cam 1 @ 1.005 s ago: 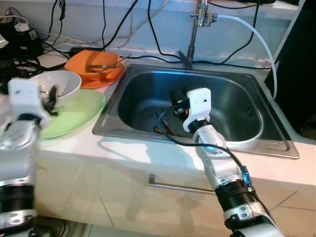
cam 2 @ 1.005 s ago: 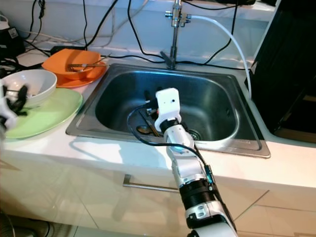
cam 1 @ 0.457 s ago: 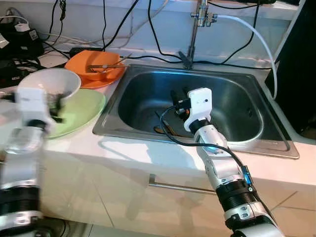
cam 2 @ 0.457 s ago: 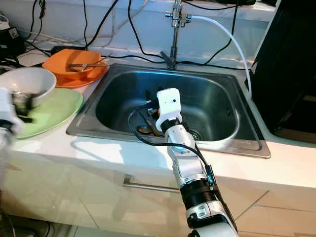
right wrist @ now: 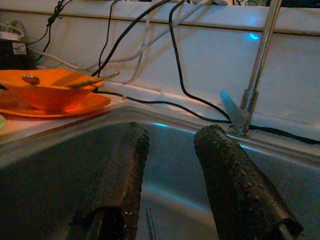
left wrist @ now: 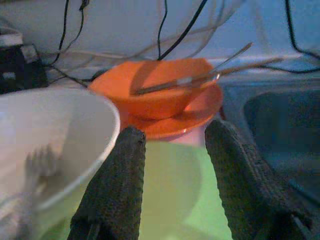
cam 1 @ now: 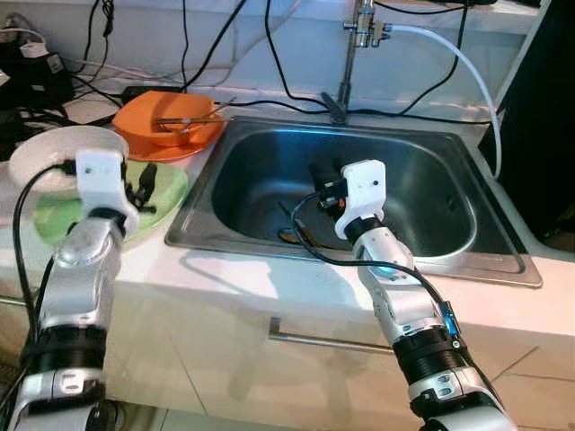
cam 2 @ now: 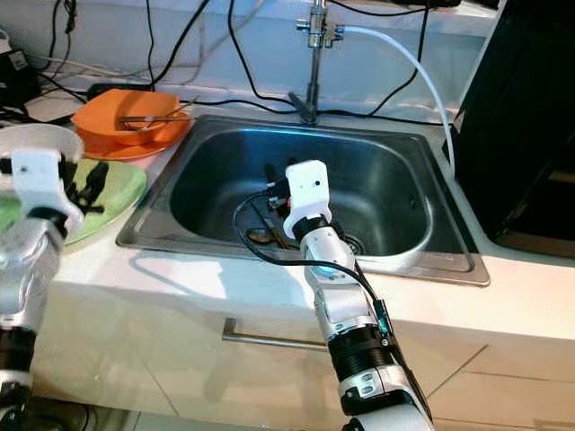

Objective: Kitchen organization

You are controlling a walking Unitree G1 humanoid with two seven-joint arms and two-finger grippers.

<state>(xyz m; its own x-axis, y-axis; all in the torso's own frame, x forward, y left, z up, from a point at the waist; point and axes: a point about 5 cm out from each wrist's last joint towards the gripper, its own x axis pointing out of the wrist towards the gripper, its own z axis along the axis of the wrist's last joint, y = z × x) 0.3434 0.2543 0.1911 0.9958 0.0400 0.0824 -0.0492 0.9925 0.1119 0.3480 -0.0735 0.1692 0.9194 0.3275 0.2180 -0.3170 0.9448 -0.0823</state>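
My left gripper (cam 1: pixel 144 186) hovers open over the pale green plate (cam 1: pixel 169 199), beside the white bowl (cam 1: pixel 54 155). In the left wrist view the fingers (left wrist: pixel 116 185) stand apart with the plate (left wrist: pixel 170 185) between them, and the bowl (left wrist: pixel 55 135) with a fork in it lies just outside one finger. Behind is an orange bowl (cam 1: pixel 171 115) on an orange plate, with utensils across it. My right gripper (cam 1: pixel 322 182) hangs open inside the steel sink (cam 1: pixel 431 162), above several utensils (cam 1: pixel 292 235) on its bottom.
A faucet (cam 1: pixel 350 54) with a white hose rises behind the sink. Black cables run along the back wall, and a black device (cam 1: pixel 36 76) sits at the far left. A dark appliance (cam 1: pixel 550 117) stands on the right. A drawer handle (cam 1: pixel 323 339) sits below the counter edge.
My left arm has swung right, from the white bowl's rim to above the green plate. The bowl now lies farther left. The right arm has stayed in the sink.
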